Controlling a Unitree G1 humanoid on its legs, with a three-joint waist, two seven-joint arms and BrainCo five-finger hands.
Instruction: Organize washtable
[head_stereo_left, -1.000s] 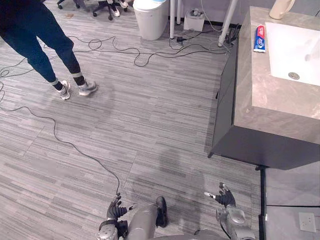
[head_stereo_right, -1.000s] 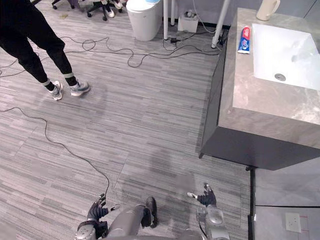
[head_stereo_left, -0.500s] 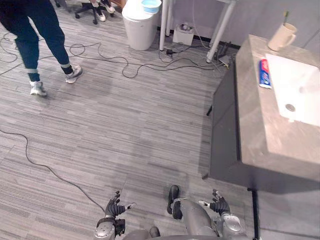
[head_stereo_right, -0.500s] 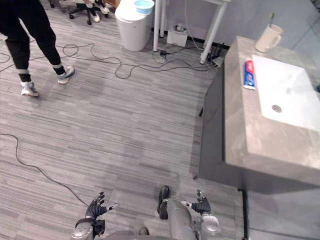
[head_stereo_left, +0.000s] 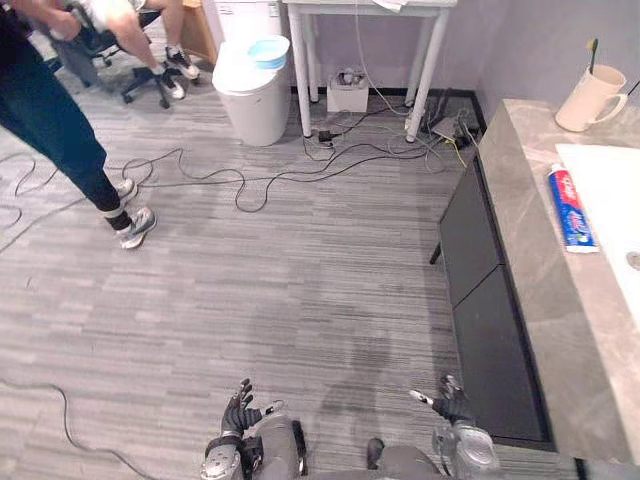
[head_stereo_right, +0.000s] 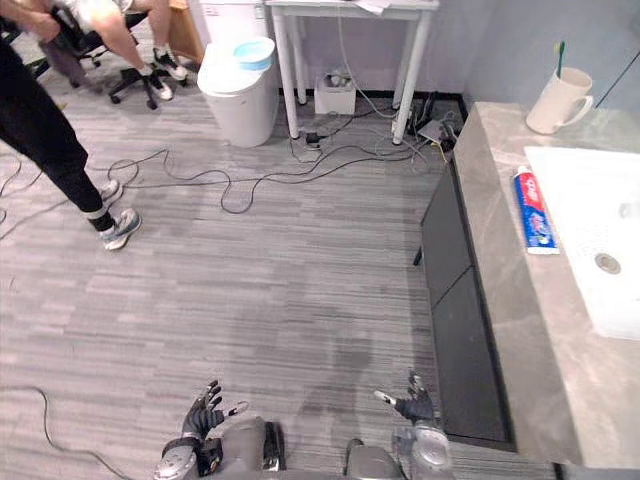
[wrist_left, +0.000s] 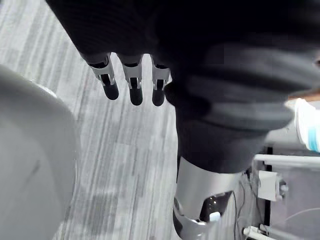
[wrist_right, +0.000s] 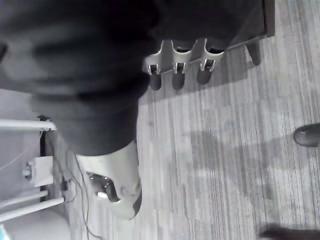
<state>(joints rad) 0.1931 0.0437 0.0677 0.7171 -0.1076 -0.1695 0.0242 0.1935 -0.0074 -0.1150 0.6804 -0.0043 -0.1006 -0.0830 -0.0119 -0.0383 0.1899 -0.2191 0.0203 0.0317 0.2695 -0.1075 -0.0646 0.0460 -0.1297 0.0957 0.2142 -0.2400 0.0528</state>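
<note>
The washtable (head_stereo_left: 545, 300) stands at the robot's right. The toothpaste tube (head_stereo_left: 572, 207) lies flat on its top, just beside the rim of the white sink (head_stereo_left: 612, 175), between that rim and the edge facing the open floor. The tube's long axis runs roughly parallel to that edge, red end towards the far end of the top, blue end nearer the robot. Which end carries the cap cannot be told. A cup (head_stereo_left: 590, 98) holding 1 toothbrush (head_stereo_left: 593, 50) stands upright near the far end.

The left hand (head_stereo_left: 238, 408) and right hand (head_stereo_left: 450, 405) hang low above the floor, fingers straight and spread, holding nothing.

A person (head_stereo_left: 50, 130) stands well apart from the washtable.
</note>
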